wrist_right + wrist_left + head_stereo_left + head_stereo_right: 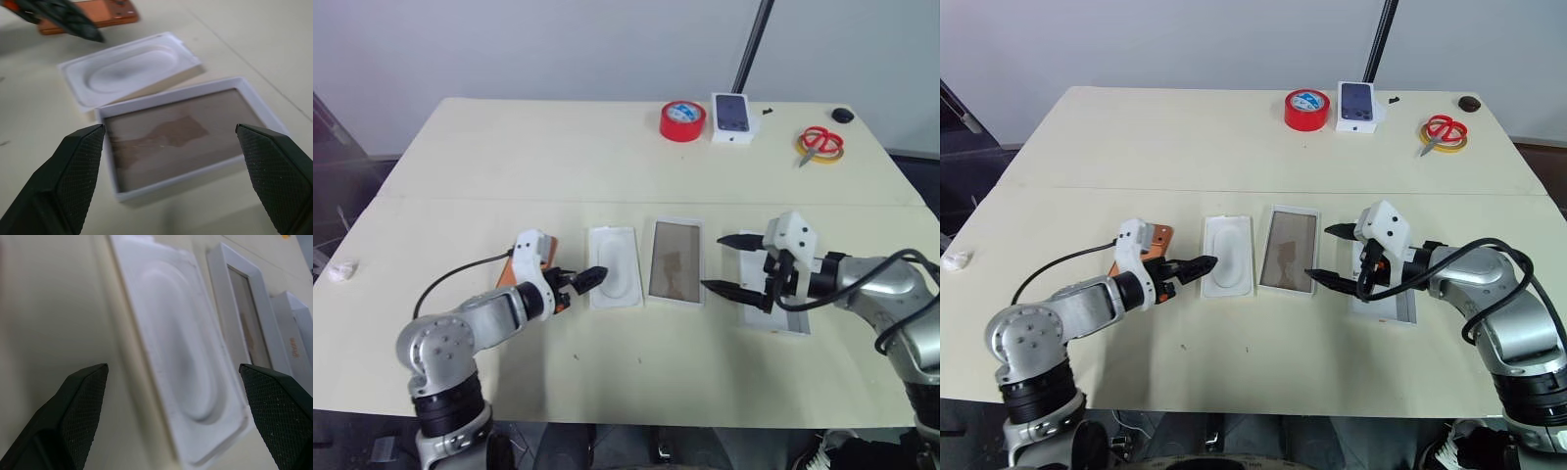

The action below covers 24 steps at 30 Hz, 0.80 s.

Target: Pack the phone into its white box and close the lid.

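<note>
Both grippers stood wide and empty: the left gripper [1197, 264] hovered at the flat white insert with an embossed oval [1227, 256], the right gripper [1330, 255] faced the shallow white cardboard box [1291, 249]. The slim orange-copper phone [1159, 238] lay behind the left gripper, unpacked. The white cardboard lid [1400, 310] lay under the right arm, presumably set aside for closing.

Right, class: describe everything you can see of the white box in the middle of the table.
The white box is a shallow rectangular tray that looks like cardboard, with a thin white rim and a glossy brownish inside showing a darker patch. It is open, empty, and lies flat on the cream table. The flat white insert lies close on one side and the lid on the other. The right gripper hovers open beside it. Nothing touches the box.
</note>
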Each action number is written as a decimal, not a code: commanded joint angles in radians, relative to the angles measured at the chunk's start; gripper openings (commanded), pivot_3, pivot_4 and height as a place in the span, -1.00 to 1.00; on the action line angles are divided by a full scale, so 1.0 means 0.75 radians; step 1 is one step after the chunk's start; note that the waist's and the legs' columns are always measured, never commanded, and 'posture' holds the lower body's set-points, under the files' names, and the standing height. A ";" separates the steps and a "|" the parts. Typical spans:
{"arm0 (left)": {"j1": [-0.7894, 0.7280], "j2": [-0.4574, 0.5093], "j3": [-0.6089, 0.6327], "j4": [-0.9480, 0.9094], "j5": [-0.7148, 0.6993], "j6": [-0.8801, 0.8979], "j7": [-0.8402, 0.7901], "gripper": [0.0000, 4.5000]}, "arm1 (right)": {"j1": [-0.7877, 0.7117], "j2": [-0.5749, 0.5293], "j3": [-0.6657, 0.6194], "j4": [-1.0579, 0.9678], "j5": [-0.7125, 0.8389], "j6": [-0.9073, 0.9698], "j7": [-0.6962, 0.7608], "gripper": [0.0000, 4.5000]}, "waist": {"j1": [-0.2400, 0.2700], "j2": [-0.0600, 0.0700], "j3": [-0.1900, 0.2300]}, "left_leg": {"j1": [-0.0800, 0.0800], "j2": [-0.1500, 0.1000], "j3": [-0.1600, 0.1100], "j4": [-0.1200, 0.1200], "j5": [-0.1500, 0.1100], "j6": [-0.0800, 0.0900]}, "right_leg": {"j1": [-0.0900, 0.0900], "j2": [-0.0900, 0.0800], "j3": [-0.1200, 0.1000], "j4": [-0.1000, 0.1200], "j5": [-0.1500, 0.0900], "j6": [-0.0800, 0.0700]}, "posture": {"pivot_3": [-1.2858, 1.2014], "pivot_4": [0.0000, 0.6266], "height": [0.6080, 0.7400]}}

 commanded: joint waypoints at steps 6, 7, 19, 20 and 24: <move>-0.065 -0.078 0.054 0.100 0.063 0.050 0.059 0.03 | -0.021 -0.084 0.127 -0.145 -0.059 0.025 0.040 1.00 | 0.003 0.000 -0.001 | 0.000 -0.001 0.000 0.000 0.000 0.000 | 0.000 0.000 0.000 0.000 0.000 0.000 | 0.03 -0.52 0.87; -0.067 -0.085 0.061 0.103 0.069 0.051 0.059 -0.22 | -0.030 -0.098 0.154 -0.161 -0.077 0.040 0.041 1.00 | 0.003 0.000 -0.001 | 0.000 -0.001 0.000 0.000 0.000 0.000 | 0.000 0.000 0.000 0.000 0.000 0.000 | 0.03 -0.52 0.87; -0.104 -0.148 0.220 0.086 0.081 0.068 0.071 -0.98 | -0.232 -0.022 0.517 -0.159 -0.235 0.223 -0.019 1.00 | 0.001 -0.001 0.000 | 0.000 -0.001 -0.001 0.000 0.000 0.000 | 0.000 0.000 -0.001 0.000 0.000 0.000 | 0.03 -0.52 0.87; -0.113 -0.152 0.247 0.082 0.073 0.074 0.072 -0.98 | -0.246 -0.006 0.557 -0.135 -0.268 0.221 -0.029 1.00 | 0.000 -0.001 0.000 | 0.000 -0.001 -0.001 0.000 0.000 0.000 | 0.000 0.000 -0.001 0.000 0.000 0.000 | 0.03 -0.52 0.87; -0.156 -0.165 0.336 0.058 0.058 0.113 0.077 -1.00 | -0.294 0.032 0.677 -0.035 -0.411 0.196 -0.068 0.42 | 0.003 -0.001 0.000 | 0.000 -0.001 -0.001 0.000 0.000 0.000 | 0.000 0.000 -0.001 0.000 0.000 0.000 | 0.03 -0.52 0.87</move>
